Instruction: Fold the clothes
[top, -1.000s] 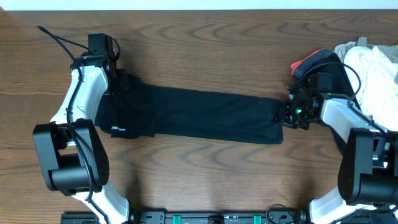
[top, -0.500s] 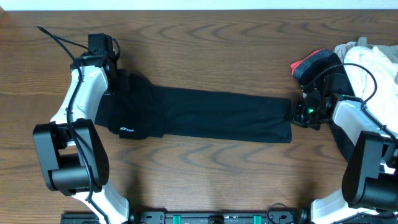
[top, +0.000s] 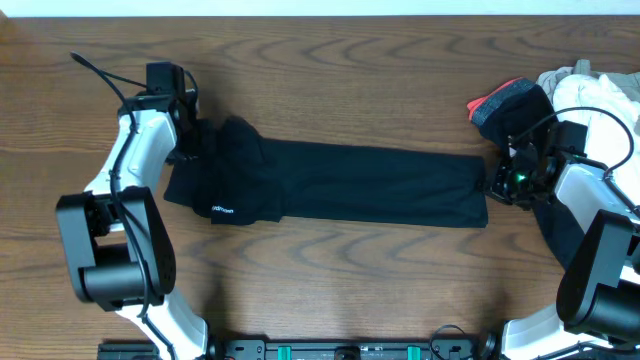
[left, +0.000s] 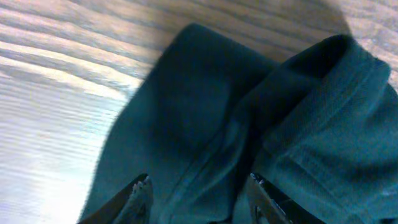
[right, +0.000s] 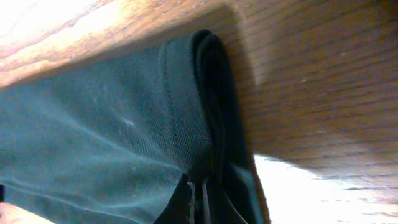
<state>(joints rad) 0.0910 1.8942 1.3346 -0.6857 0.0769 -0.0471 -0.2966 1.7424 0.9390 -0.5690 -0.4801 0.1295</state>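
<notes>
- Looks like a stretch-and-square step before the next fold: black T-shirt (top: 370, 185) laid as a long narrow band across the middle of the table (top: 330, 60), with the neck end and small white logo (top: 222, 210) at the left and the hem end at the right.
- Pinching the doubled hem edge at the right gripper (right: 198, 199), fingertips pressed together on the cloth fold, low against the wood.
- Spread at the left gripper (left: 199, 198): fingers apart over the rumpled neck end, cloth lying loose between them, apparently unclamped.
- With the left end free, pull gently from the right. A hard tug would probably drag the whole band sideways instead of flattening it.
- Better to close the left fingers on all layers of the bunched mound first, then draw the two ends apart along the band's length only.
- Stay low and level while pulling, so that the stacked layers do not slide over one another or open the long side folds.
- Ease off once the hump by the collar lies flat. More tension brings no gain and risks slipping the hem out of the pinch.
- Mind the pile just beside the right arm, a white garment (top: 600, 110) and a red-edged black garment (top: 505, 100), since snagging either would spoil the line.
- Check that both long edges run parallel before lifting either end over.
</notes>
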